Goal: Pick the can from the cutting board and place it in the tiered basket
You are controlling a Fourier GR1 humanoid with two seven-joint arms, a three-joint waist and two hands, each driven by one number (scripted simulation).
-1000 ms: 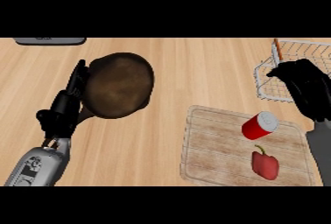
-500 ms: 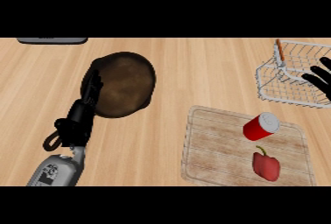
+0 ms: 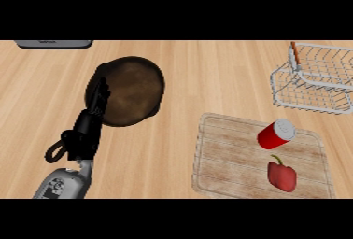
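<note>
The red can (image 3: 276, 134) with a pale lid stands upright on the wooden cutting board (image 3: 228, 149) at the lower right. The white wire tiered basket (image 3: 298, 70) stands at the upper right, apart from the board. My left hand (image 3: 91, 122) shows edge-on at the left, fingers straight and pointing up the counter, far from the can and holding nothing. My right hand is out of view.
A red bell pepper (image 3: 282, 175) lies on the board just below the can. A dark brown round dish (image 3: 131, 91) sits beside my left hand's fingers. A grey object (image 3: 53, 44) lies at the counter's top left edge.
My right hand, which was near the basket, has slid off the right edge and out of view. The left forearm has shifted a little to the right.
</note>
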